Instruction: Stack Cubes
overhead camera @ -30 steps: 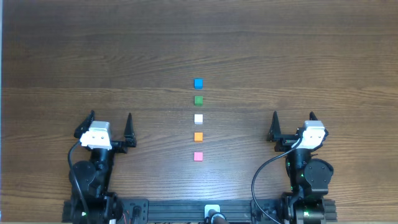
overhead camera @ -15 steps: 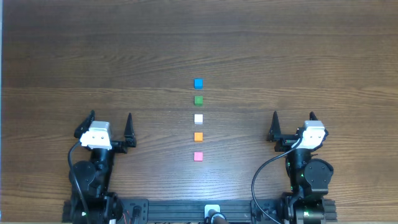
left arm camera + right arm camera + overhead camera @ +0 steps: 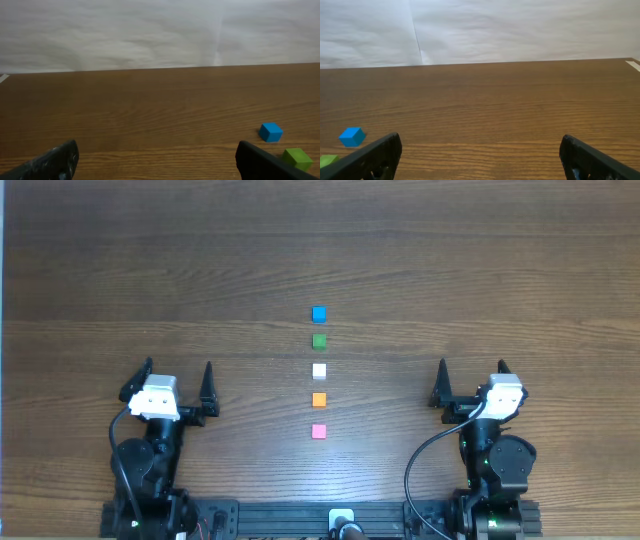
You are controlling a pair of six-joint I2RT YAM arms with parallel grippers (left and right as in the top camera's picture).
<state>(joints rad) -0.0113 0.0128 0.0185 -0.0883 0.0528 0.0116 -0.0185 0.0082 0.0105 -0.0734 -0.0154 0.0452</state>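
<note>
Wooden table [image 3: 320, 240]: bears all items.
Left gripper [image 3: 177, 366], right gripper [image 3: 472, 365]: near their own bases, fingers spread wide, holding nothing (probably a ready pose).
Cubes, five, seemingly alike in size: blue cube [image 3: 319, 314], green cube [image 3: 319, 341], white cube [image 3: 319, 371], orange cube [image 3: 319, 399], pink cube [image 3: 319, 431]. They lie in one spaced column midway between the arms, likely so either arm can reach. None stacked.
</note>
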